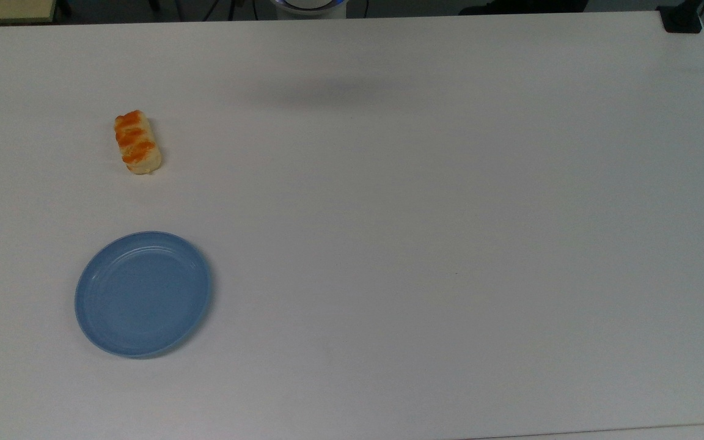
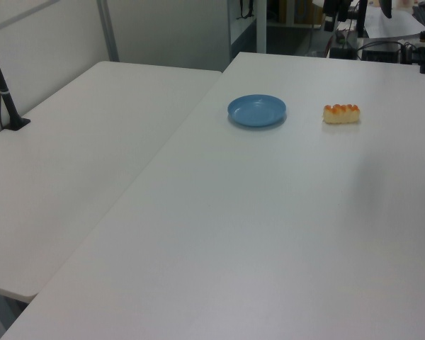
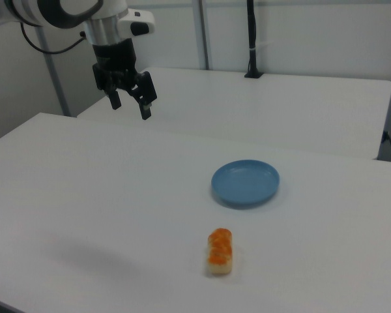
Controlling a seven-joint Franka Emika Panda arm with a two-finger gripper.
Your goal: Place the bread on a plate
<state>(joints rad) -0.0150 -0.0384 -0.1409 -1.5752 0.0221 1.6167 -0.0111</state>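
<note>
The bread [image 1: 137, 142], a small pale-yellow roll with orange stripes, lies on the white table at the top view's left. It also shows as the bread [image 2: 341, 113] in the left view and the bread [image 3: 220, 250] in the right view. The light-blue plate [image 1: 143, 293] sits bare a short way from it; in the other views it appears as the plate [image 2: 256, 110] and the plate [image 3: 245, 182]. In the right view my gripper [image 3: 130, 104] hangs open high above the table, far to the left of both, holding nothing.
A second white table [image 2: 78, 163] adjoins on the left view's left, with a black pole clamped to its edge [image 2: 3, 92]. A black clamp [image 1: 682, 18] sits at the top view's upper right corner. The arm's shadow [image 1: 327, 95] falls on the table.
</note>
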